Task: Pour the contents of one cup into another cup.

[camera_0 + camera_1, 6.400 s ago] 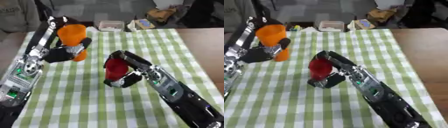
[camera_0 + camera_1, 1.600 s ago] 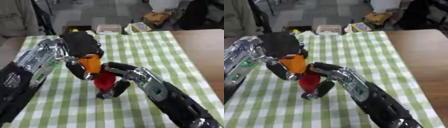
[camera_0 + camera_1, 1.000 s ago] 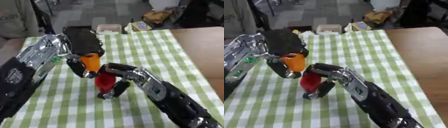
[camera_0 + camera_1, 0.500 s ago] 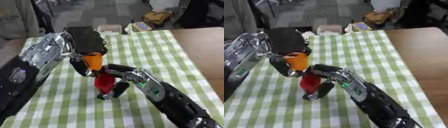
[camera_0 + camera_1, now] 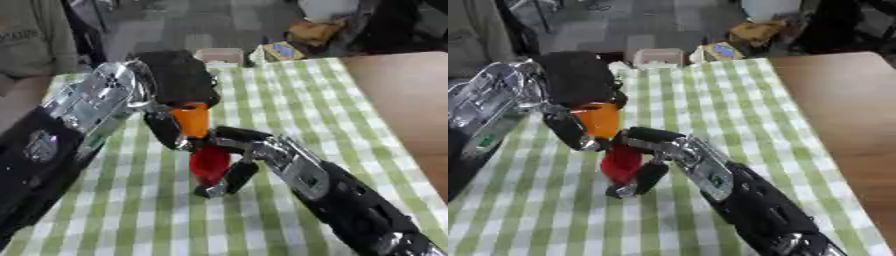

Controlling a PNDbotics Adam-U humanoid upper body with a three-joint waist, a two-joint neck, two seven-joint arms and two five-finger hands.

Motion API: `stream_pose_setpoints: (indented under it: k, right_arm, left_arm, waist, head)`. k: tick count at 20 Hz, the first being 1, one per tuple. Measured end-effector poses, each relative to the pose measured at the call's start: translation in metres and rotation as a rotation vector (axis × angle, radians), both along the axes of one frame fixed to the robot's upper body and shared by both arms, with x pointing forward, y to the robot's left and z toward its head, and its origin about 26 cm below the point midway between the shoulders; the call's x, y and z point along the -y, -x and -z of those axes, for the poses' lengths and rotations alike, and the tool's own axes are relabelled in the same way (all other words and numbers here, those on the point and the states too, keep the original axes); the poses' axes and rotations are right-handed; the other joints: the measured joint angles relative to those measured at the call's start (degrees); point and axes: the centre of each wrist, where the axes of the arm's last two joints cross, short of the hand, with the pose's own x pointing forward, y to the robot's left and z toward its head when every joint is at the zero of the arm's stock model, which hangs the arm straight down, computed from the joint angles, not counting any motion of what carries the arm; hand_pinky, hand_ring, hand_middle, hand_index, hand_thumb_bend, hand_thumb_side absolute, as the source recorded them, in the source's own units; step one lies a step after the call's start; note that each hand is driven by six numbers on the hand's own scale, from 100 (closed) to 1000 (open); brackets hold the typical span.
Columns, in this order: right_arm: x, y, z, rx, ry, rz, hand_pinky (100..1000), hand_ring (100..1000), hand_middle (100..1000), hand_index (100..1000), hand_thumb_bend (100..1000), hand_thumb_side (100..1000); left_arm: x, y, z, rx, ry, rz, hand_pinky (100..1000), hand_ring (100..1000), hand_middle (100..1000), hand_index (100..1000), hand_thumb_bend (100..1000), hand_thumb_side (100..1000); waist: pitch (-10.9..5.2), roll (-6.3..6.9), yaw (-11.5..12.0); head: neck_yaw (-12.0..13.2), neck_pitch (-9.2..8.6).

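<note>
My left hand (image 5: pixel 179 82), curled round the orange cup (image 5: pixel 192 120), has tipped it steeper, mouth-down just above the red cup (image 5: pixel 210 164) my right hand (image 5: pixel 234 159) clasps; pouring looks underway.

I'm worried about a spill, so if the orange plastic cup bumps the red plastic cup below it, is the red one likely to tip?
Probably not: the right hand has its fingers curled round the red plastic cup. It looks small and light, so unheld it might topple. The orange plastic cup, tilted above it in the left hand, sits close.
</note>
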Motion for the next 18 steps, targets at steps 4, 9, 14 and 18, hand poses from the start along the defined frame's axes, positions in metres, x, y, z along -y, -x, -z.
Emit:
stream_pose_setpoints:
  k: [4, 9, 14, 18]
  right_arm:
    - [0.0001, 0.0000, 0.0001, 0.000, 0.001, 0.001, 550, 495, 435, 619, 273, 259]
    - [0.0001, 0.0000, 0.0000, 0.005, 0.006, 0.003, 552, 495, 436, 619, 271, 262]
    - [-0.0003, 0.0003, -0.0006, 0.009, 0.017, 0.002, 553, 496, 437, 620, 264, 268]
    - [-0.0002, 0.0005, -0.0002, 0.018, 0.030, 0.004, 554, 495, 437, 620, 259, 267]
  left_arm:
    - [-0.0007, -0.0024, 0.0019, -0.009, -0.003, -0.009, 129, 103, 109, 637, 100, 588]
    - [0.0011, -0.0034, 0.0033, -0.019, 0.000, -0.012, 132, 105, 110, 637, 100, 587]
    - [0.0028, -0.0046, 0.0040, -0.015, -0.013, -0.013, 141, 111, 114, 638, 100, 592]
    - [0.0043, -0.0060, 0.0060, -0.004, -0.034, -0.014, 150, 117, 118, 640, 100, 596]
  waist:
    - [-0.06, 0.00, -0.1]
    - [-0.13, 0.00, -0.4]
    - [-0.26, 0.09, -0.4]
    - [-0.53, 0.40, -0.5]
  head:
    - [0.0, 0.28]
    - [0.0, 0.49]
    - [0.2, 0.93]
    - [0.5, 1.24]
